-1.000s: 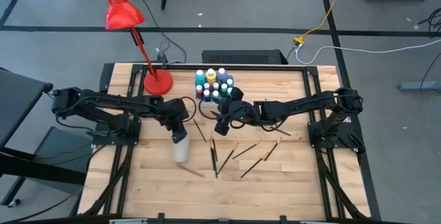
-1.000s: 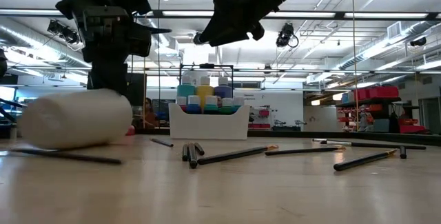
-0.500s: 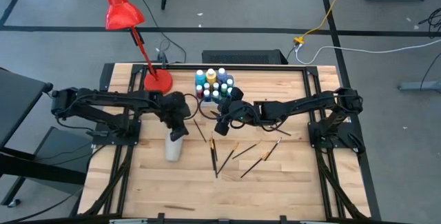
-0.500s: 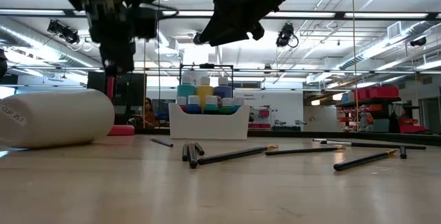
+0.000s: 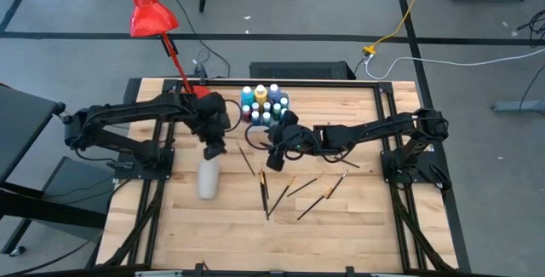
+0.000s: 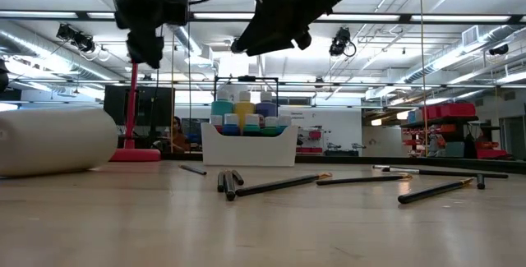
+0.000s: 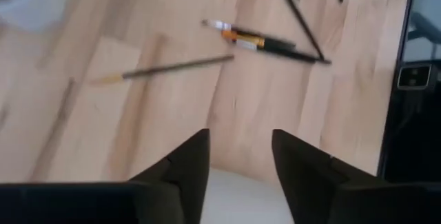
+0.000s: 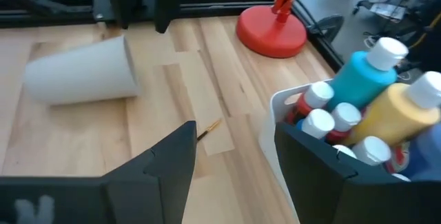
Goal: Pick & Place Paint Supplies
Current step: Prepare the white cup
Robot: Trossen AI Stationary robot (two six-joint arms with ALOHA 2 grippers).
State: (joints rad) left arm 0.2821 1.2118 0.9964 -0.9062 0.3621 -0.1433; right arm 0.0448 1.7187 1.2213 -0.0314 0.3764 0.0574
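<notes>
The table (image 5: 358, 209) carries a white cup (image 5: 208, 177) on its side. The left tool (image 5: 214, 148) hangs above it, fingers spread, empty. The right wrist view shows the bottles (image 8: 368, 100) packed in their white tray (image 8: 289, 114) beside the right tool (image 5: 274, 159), also spread. Brushes (image 5: 294, 193) lie scattered nearby.

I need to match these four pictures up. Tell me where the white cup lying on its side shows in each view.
High view: white cup lies left of centre, below the left hand.
Low view: cup at the far left edge, on its side.
Left wrist view: only a white blur near the hand; cannot tell.
Right wrist view: cup upper left.
Shared landmark: red lamp base.
</notes>
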